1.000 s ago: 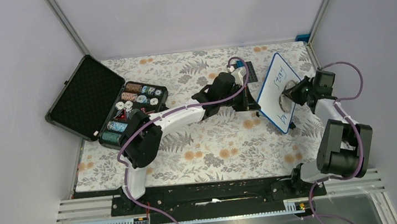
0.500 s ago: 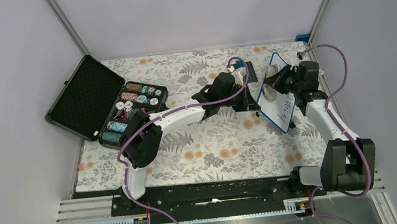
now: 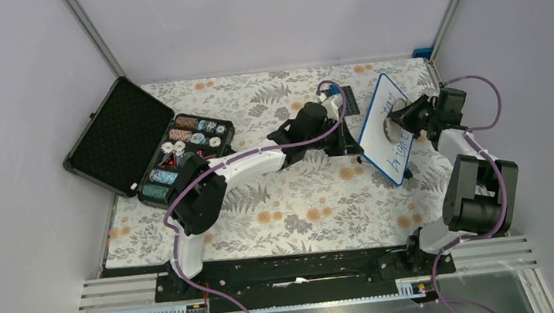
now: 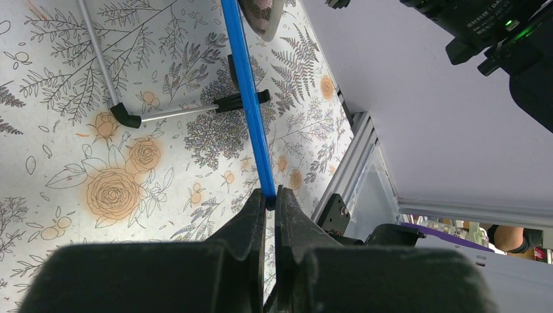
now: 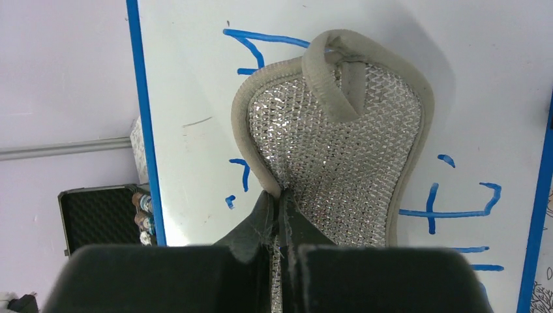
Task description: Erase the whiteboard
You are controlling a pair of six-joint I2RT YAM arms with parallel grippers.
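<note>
Jaws of the right gripper (image 5: 280, 199) are pressed together on the left edge of a scrubbing pad (image 5: 332, 143), a silvery mesh piece with a beige border and loop. The pad lies flat against the whiteboard (image 5: 195, 78), covering the middle of the wrist frame. Blue handwriting (image 5: 456, 212) shows around the pad, above it, to its left and at the lower right.

Jaws of the left gripper (image 4: 269, 199) are closed on the board's thin blue frame, which runs edge-on from the fingers up to the top centre of that frame. Beside it a thin metal rod (image 4: 169, 114) with black ends lies on the cloth.

From above, the whiteboard stands steeply tilted at right of centre, its white face toward the right side of the frame. Under everything is a cloth (image 3: 294, 201) printed with grey ferns and orange flowers. At the upper left an open black case (image 3: 120, 138) holds rows of chips. Plain pale grey walls (image 3: 267, 18) close in the scene, with aluminium rails (image 3: 117, 294) along the bottom.

The left arm (image 3: 251, 159) stretches from its base at lower left diagonally up to the board's left side. The right arm (image 3: 475, 182) folds at the lower right and reaches up and leftward onto the board's face.
</note>
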